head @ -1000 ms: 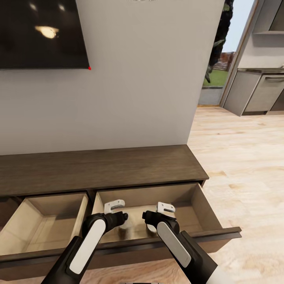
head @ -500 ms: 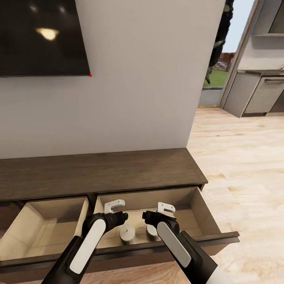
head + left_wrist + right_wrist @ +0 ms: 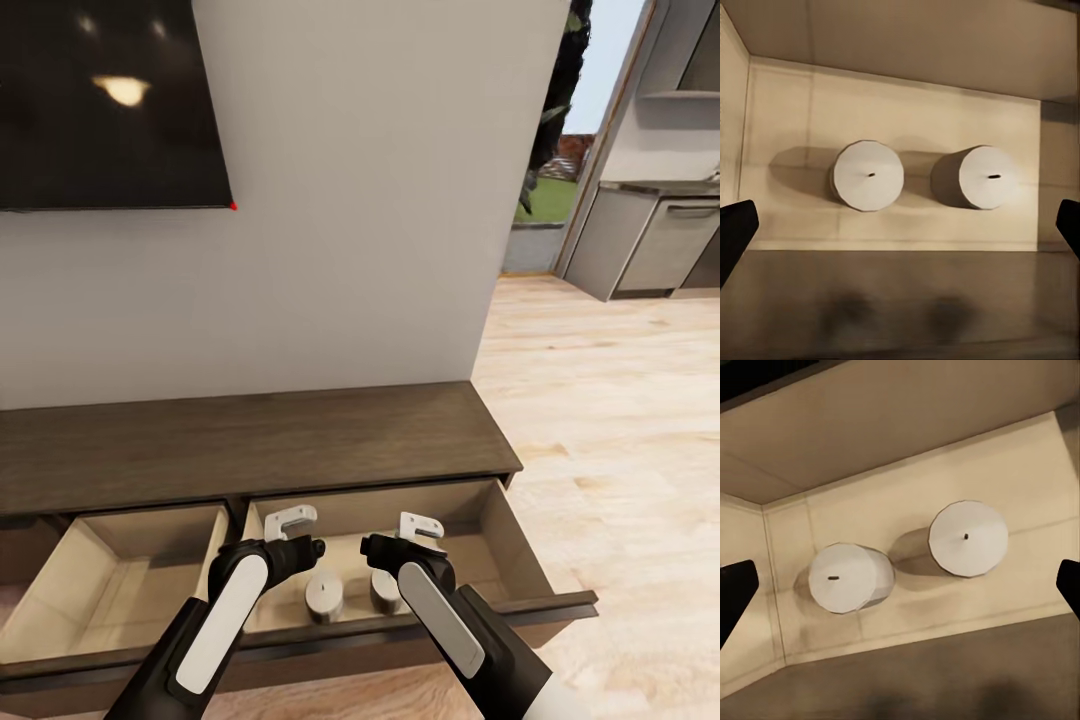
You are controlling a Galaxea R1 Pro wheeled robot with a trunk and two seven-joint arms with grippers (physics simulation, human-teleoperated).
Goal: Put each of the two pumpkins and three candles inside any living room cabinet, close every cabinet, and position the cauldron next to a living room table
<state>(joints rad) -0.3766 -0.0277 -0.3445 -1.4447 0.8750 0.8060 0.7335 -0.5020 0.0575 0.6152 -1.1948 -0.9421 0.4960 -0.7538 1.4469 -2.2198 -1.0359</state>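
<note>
Both pairs of jaws stand wide and hold nothing: the left gripper (image 3: pixel 291 520) and right gripper (image 3: pixel 420 525) hover over the cabinet's (image 3: pixel 250 440) open right drawer (image 3: pixel 500 530). Two candles (image 3: pixel 868 175) (pale, wicks up) stand side by side, apart, on its beige floor.
</note>
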